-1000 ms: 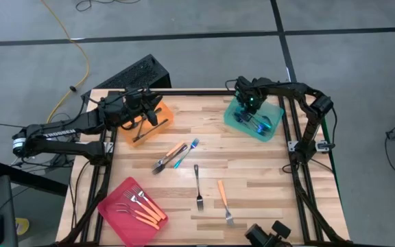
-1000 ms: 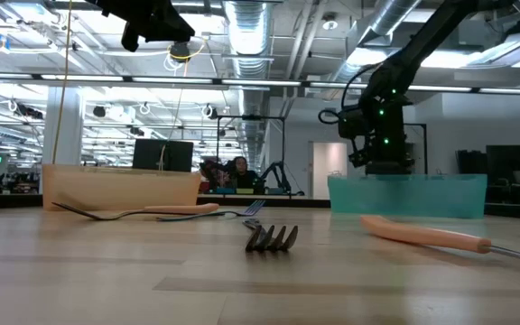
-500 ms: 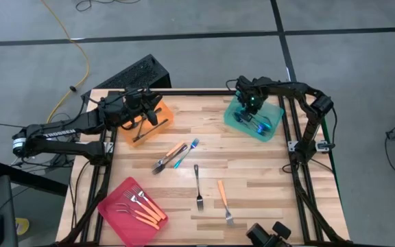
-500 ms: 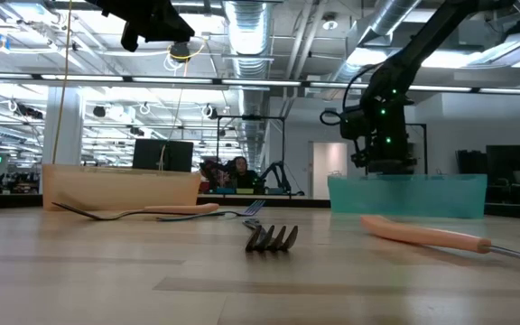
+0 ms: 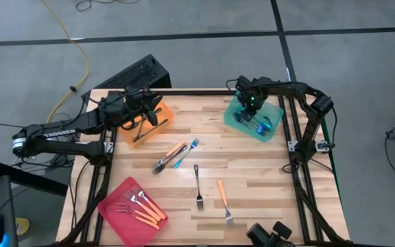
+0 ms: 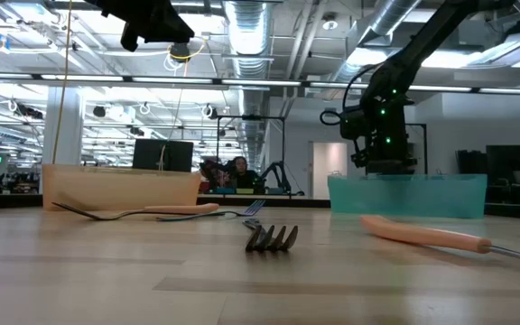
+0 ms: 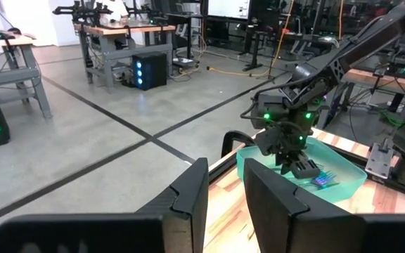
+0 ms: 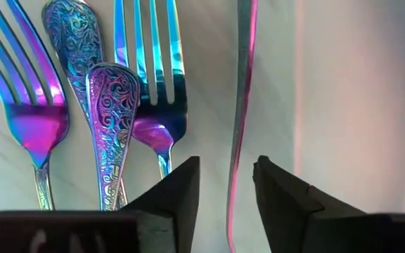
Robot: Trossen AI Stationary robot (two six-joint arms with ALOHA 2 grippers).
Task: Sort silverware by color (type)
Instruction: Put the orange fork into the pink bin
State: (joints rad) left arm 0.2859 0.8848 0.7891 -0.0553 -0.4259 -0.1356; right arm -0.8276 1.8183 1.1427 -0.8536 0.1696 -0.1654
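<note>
My right gripper (image 5: 253, 110) points down into the teal tray (image 5: 274, 115) at the far right. It is open, and its fingers stand on either side of a thin iridescent fork (image 8: 239, 105), seen edge-on, without touching it. More iridescent blue forks (image 8: 111, 91) lie flat on the tray floor beside it. My left gripper (image 7: 223, 204) hovers over the orange tray (image 5: 163, 122) at the far left, pointing about level, its fingers a little apart with nothing between them. A dark fork (image 5: 142, 132) lies in that tray.
On the tabletop lie an orange-handled fork (image 5: 172, 152) beside a blue one (image 5: 187, 149), a dark fork (image 5: 198, 185) and another orange-handled fork (image 5: 223, 200). A pink tray (image 5: 112, 207) at the near left holds several orange-handled forks. People sit in the room beyond.
</note>
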